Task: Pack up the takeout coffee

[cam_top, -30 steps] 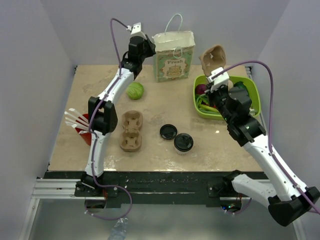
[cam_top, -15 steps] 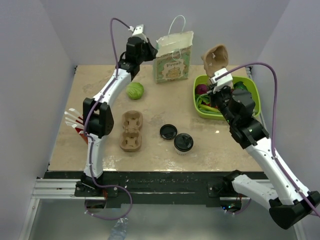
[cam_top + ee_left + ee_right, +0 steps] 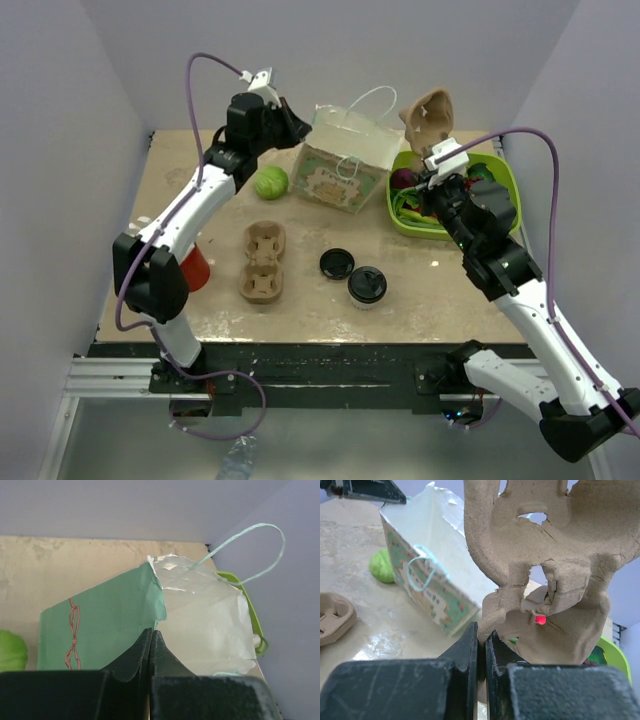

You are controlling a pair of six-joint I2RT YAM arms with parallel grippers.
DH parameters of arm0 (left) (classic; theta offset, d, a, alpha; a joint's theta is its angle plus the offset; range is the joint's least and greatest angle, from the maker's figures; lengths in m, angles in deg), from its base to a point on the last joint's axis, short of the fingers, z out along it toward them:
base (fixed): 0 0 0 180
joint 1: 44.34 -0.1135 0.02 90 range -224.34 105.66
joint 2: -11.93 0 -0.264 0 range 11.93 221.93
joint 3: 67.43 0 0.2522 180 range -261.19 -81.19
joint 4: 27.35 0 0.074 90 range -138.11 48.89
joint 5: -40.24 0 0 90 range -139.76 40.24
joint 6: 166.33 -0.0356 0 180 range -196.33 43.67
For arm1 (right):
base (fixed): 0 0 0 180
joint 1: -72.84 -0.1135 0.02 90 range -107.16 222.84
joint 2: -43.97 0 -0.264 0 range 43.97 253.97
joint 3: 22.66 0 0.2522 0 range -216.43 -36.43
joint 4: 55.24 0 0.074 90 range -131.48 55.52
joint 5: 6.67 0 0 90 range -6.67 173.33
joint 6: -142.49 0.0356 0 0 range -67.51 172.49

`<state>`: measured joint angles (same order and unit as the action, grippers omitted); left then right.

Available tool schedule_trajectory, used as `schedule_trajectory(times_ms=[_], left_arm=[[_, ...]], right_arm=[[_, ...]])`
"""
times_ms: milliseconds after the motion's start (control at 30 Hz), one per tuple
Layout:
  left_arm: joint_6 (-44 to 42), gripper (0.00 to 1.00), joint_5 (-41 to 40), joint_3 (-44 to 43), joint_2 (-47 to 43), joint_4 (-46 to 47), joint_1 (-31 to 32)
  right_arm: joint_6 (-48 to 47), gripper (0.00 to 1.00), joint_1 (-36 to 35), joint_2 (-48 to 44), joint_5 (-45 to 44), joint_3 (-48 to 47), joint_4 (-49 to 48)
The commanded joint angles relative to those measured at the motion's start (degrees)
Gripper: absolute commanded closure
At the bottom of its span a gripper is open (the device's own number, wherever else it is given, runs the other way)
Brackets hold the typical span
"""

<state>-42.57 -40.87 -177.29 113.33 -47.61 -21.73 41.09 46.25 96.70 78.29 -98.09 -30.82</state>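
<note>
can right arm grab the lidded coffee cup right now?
Probably not yet: the right gripper is shut on the cardboard carrier, up by the green bowl. The coffee cup itself stands unobstructed on the table.

White arms, black joints (purple cables)

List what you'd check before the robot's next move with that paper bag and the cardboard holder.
1. The left gripper shut on the rim of the green printed paper bag: ok.
2. The bag tilted, its mouth open: ok.
3. The right gripper shut on the brown moulded-pulp cup carrier: ok.
4. The white paper coffee cup with a black plastic lid seated in that carrier: not ok, it stands on the beige table.
5. The cup's lid pressed fully down: cannot tell.
</note>
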Motion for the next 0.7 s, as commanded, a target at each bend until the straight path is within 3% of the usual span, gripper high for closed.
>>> schedule_trajectory(times_ms=[0,267,400,667], left_arm=[[4.29,1.0,3.33,8.63,-6.38,2.81,0.5],[6.94,1.0,2.46,17.69,-13.07,2.99,1.56],[6.15,1.0,1.05,18.49,-13.52,2.81,1.56],[6.32,1.0,0.87,18.31,-13.25,2.2,1.56]], right_arm=[[-1.68,0.99,0.05,-1.23,4.85,-1.17,-2.92],[-9.59,0.94,-0.04,2.89,16.98,-7.94,4.98],[-14.78,0.94,0.05,6.15,20.59,-10.13,3.41],[-13.3,0.95,-1.09,18.45,27.63,-20.33,6.48]])
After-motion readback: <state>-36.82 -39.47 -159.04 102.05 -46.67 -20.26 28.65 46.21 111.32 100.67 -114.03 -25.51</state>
